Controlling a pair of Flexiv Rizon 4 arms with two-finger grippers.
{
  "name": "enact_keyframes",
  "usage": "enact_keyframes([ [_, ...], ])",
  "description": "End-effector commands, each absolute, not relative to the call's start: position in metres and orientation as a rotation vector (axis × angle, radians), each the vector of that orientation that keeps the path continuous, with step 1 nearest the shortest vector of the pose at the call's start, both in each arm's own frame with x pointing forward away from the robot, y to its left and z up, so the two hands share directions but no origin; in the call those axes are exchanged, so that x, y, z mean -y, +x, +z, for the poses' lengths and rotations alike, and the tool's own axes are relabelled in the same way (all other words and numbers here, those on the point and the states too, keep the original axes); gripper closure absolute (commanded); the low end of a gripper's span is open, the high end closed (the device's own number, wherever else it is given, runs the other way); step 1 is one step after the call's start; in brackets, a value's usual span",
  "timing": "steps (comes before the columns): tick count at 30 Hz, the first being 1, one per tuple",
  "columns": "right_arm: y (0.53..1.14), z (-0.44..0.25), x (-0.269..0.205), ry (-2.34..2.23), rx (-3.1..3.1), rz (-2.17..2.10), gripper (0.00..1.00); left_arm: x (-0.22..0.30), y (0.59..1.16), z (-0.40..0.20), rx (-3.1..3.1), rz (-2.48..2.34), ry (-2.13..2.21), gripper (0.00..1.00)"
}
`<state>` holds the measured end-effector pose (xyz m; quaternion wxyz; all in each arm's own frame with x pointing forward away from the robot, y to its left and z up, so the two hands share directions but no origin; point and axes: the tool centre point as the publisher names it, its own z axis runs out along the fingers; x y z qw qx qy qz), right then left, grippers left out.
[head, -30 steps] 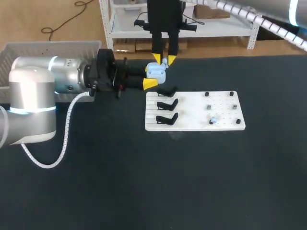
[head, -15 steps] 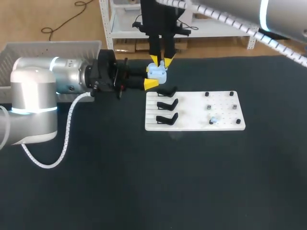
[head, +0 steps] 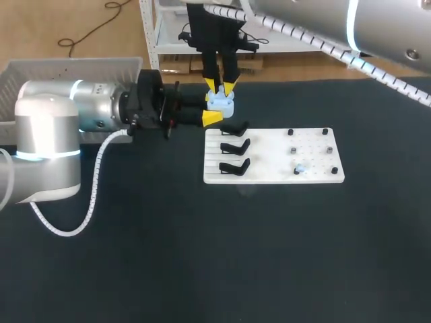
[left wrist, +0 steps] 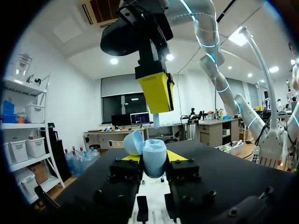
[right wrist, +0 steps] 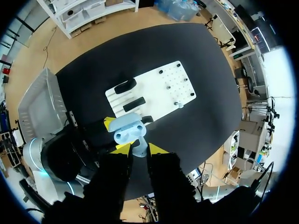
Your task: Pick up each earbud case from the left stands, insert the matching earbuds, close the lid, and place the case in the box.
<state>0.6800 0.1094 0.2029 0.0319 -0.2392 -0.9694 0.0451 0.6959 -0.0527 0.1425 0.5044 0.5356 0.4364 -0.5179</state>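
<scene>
A light blue earbud case [head: 220,102], lid open, is clamped between the yellow tips of my left gripper [head: 217,108] just behind the white board [head: 273,176]. In the left wrist view the case [left wrist: 153,154] sits upright between the fingertips. My right gripper [head: 220,86] hangs straight above the case, shut on a small light blue earbud [right wrist: 138,149] over the open case [right wrist: 127,127]. Three black stands [head: 234,146] on the board's left side are bare. Another earbud [head: 300,167] rests among the pegs at the board's right.
A pale plastic box [head: 67,68] stands at the table's back left, behind my left arm. Small black pegs [head: 310,149] dot the board's right half. Dark bare tabletop [head: 236,256] stretches in front of the board.
My right gripper has shifted leftward and now sits directly over the open case. The left arm and the case have held still.
</scene>
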Motion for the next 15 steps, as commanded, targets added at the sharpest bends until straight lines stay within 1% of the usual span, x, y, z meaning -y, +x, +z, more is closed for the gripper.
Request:
enact_keyframes([
  [1,0.6773,0.2004,-0.1096,-0.729,2.995,0.128,1.0,0.0533,0.6956,0.1416,-1.052,-1.246,1.29,1.0],
  [15,0.6821,0.1927,-0.1122,-0.744,2.985,0.12,1.0,0.0533,0.6956,0.1416,-1.052,-1.246,1.29,1.0],
])
